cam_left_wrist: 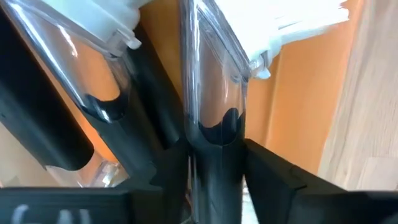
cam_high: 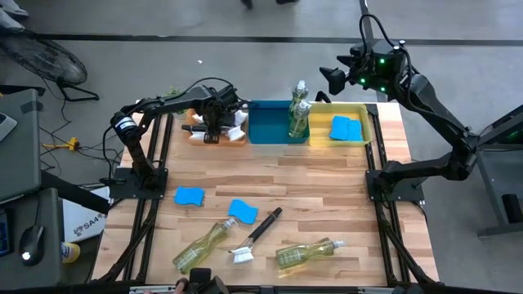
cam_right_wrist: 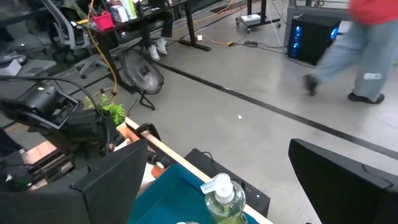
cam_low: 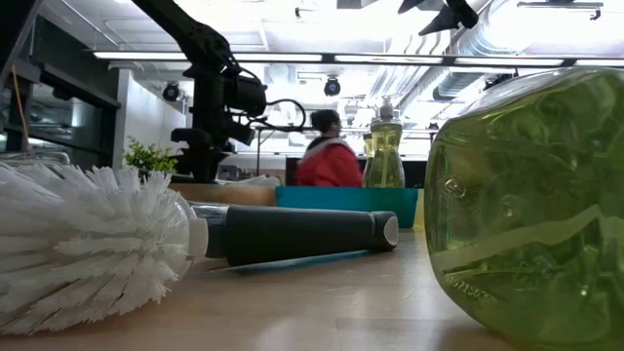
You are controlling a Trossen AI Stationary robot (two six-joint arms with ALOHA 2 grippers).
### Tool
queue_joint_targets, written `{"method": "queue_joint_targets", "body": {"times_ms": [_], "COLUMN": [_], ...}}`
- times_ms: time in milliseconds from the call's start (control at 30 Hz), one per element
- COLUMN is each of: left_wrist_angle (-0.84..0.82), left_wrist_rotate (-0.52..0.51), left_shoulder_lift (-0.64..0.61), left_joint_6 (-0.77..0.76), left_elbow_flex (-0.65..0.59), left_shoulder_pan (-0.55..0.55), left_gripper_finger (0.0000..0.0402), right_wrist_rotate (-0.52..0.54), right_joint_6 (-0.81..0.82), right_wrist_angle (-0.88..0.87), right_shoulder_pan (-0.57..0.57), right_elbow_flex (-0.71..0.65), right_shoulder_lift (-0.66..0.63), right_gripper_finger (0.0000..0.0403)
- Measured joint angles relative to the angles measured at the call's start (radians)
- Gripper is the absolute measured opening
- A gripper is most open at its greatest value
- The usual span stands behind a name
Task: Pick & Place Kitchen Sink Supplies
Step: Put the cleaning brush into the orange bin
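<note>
the left pincer (cam_high: pixel 214 122) was down in the orange tray (cam_high: pixel 235 140) just left of the blue bin (cam_high: pixel 265 122), fingers around a brush handle (cam_left_wrist: pixel 214 93). bottles (cam_high: pixel 298 114) stood in that bin. the right pincer (cam_high: pixel 337 75) hung above it, fingers apart, empty.

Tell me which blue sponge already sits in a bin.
The sponge in the yellow bin: that sponge is binned, while the other two lie on the table.

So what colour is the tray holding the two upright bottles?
Teal blue tray; the high view shows it best.
</note>
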Motion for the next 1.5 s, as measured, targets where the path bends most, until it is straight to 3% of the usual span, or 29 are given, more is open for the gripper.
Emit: {"method": "queue_joint_targets", "body": {"times_ms": [267, 433, 667, 1033, 1500], "left_wrist_angle": [-0.037, -0.1, -0.249, -0.353, -0.324], "left_wrist_rotate": [-0.001, -0.018, -0.01, 0.02, 0.015], "left_shoulder_lift": [0.0, 0.0, 0.0, 0.0, 0.0], "left_joint_6": [-0.051, -0.14, -0.335, -0.633, -1.041], "left_elbow_flex": [0.035, 0.11, 0.243, 0.426, 0.457], "left_shoulder_pan": [0.0, 0.0, -0.04, -0.221, -0.516], "left_gripper_finger": [0.026, 0.0295, 0.0293, 0.0271, 0.0268], "right_wrist_rotate": [-0.022, -0.03, -0.117, -0.236, -0.269], "right_joint_6": [-0.026, -0.044, -0.086, -0.161, -0.269], "right_wrist_angle": [-0.045, -0.051, -0.051, -0.068, -0.209], "right_shoulder_pan": [0.0, 0.0, 0.0, 0.0, 0.0], "right_elbow_flex": [0.0, 0.0, 0.0, 0.0, 0.0], "right_shoulder_lift": [0.0, 0.0, 0.0, -0.007, -0.092], "right_gripper_finger": [0.0385, 0.0385, 0.0385, 0.0385, 0.0385]}}
